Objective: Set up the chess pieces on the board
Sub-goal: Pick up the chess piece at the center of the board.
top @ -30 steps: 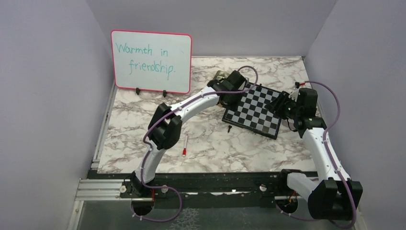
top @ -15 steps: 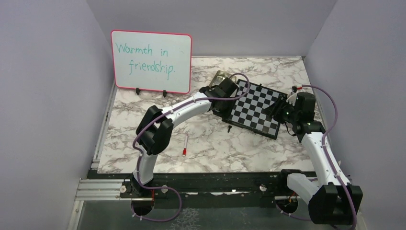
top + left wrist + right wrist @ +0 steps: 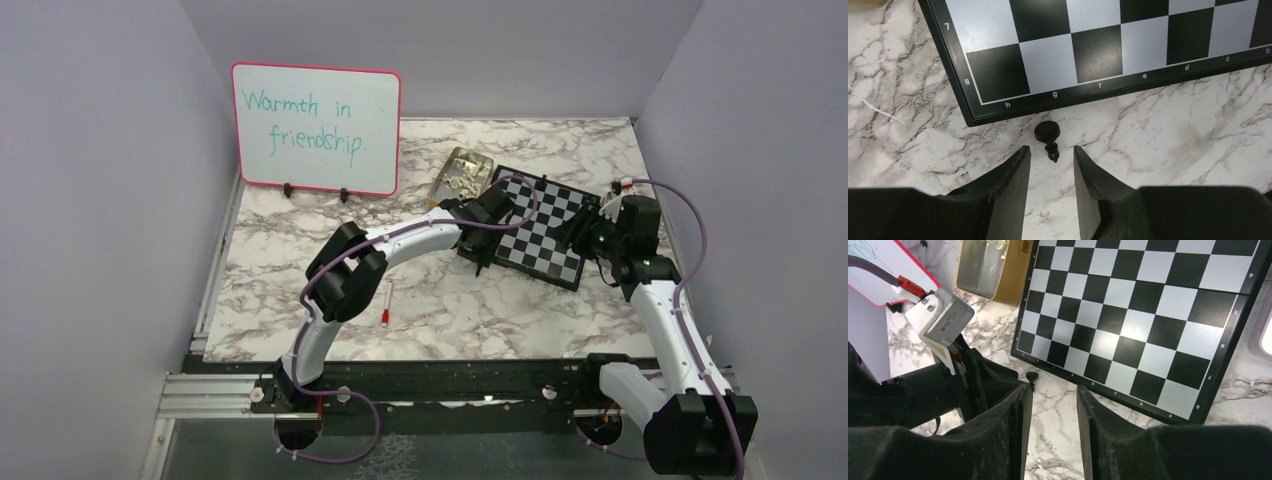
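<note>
Tabletop: white marble pattern with grey veining, walled on three sides by plain lavender panels. A black rail runs along the near edge under both arm bases.

Left pincer: fingers apart, clamped on nothing. One black chess piece lies on its side on bare marble. Its round end is just ahead of the tips and its thin end barely enters the gap, touching neither finger. The board is just beyond that piece, with its lettered rim nearest the tips and no pieces on the squares in view.

Right pincer: fingers apart, nothing between them, well above the marble. The board is ahead of it.

A gold tin holding pale pieces sits past the left pincer, at the board's far corner. A pink-framed whiteboard stands upright far left of it. A red-and-white marker lies behind it, near the left arm's elbow.
</note>
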`<action>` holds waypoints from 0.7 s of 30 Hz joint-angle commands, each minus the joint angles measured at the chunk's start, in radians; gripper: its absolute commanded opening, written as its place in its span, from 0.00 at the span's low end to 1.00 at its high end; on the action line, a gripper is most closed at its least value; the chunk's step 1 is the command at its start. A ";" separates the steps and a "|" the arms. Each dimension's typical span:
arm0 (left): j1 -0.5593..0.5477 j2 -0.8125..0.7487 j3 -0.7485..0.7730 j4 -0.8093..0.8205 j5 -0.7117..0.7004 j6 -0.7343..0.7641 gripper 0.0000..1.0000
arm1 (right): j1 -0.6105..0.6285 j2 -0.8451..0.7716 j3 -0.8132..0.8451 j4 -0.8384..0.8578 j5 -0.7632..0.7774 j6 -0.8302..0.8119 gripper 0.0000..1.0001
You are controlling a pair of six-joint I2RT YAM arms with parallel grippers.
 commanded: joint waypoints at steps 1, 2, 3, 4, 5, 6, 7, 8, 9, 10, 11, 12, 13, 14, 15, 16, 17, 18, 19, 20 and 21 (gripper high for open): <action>-0.004 0.017 0.022 0.028 -0.072 -0.029 0.39 | 0.005 -0.026 -0.008 -0.015 0.015 -0.015 0.42; -0.004 0.020 0.024 0.031 -0.076 -0.032 0.39 | 0.006 -0.027 -0.009 -0.015 0.017 -0.017 0.42; -0.005 0.024 0.026 0.034 -0.079 -0.034 0.38 | 0.005 -0.029 -0.009 -0.015 0.016 -0.018 0.42; -0.005 0.028 0.028 0.037 -0.084 -0.036 0.38 | 0.005 -0.031 -0.010 -0.015 0.015 -0.019 0.42; -0.006 0.033 0.029 0.039 -0.087 -0.039 0.37 | 0.005 -0.032 -0.011 -0.014 0.013 -0.019 0.42; -0.005 0.037 0.029 0.039 -0.091 -0.041 0.36 | 0.006 -0.034 -0.012 -0.012 0.012 -0.020 0.42; -0.006 0.041 0.028 0.039 -0.095 -0.044 0.36 | 0.005 -0.035 -0.014 -0.012 0.010 -0.020 0.42; -0.007 0.043 0.026 0.039 -0.097 -0.047 0.35 | 0.005 -0.036 -0.015 -0.012 0.010 -0.020 0.42; -0.006 0.047 0.023 0.039 -0.096 -0.050 0.35 | 0.005 -0.037 -0.016 -0.013 0.009 -0.020 0.42; -0.008 0.050 0.023 0.043 -0.092 -0.051 0.35 | 0.006 -0.040 -0.017 -0.011 0.009 -0.021 0.42; -0.009 0.053 0.023 0.045 -0.087 -0.051 0.35 | 0.005 -0.041 -0.019 -0.009 0.008 -0.021 0.42; -0.010 0.057 0.024 0.045 -0.083 -0.051 0.35 | 0.005 -0.043 -0.022 -0.007 0.010 -0.021 0.42; -0.012 0.060 0.025 0.046 -0.078 -0.051 0.35 | 0.005 -0.045 -0.025 -0.004 0.011 -0.022 0.42; -0.014 0.062 0.026 0.046 -0.077 -0.053 0.35 | 0.005 -0.046 -0.028 -0.002 0.013 -0.021 0.42; -0.014 0.063 0.025 0.047 -0.075 -0.054 0.34 | 0.005 -0.046 -0.030 -0.001 0.015 -0.021 0.42; -0.016 0.064 0.024 0.047 -0.076 -0.054 0.33 | 0.005 -0.045 -0.031 0.000 0.016 -0.022 0.42; -0.016 0.065 0.021 0.046 -0.077 -0.056 0.31 | 0.005 -0.046 -0.032 -0.001 0.017 -0.023 0.42; -0.016 0.063 0.017 0.046 -0.078 -0.057 0.29 | 0.005 -0.048 -0.033 0.000 0.018 -0.023 0.42; -0.015 0.060 0.011 0.046 -0.079 -0.059 0.25 | 0.006 -0.048 -0.034 -0.001 0.021 -0.024 0.42; -0.016 0.056 0.003 0.046 -0.080 -0.062 0.20 | 0.005 -0.052 -0.035 0.002 0.023 -0.024 0.42; -0.016 0.050 -0.006 0.045 -0.083 -0.065 0.16 | 0.005 -0.055 -0.038 0.005 0.024 -0.024 0.42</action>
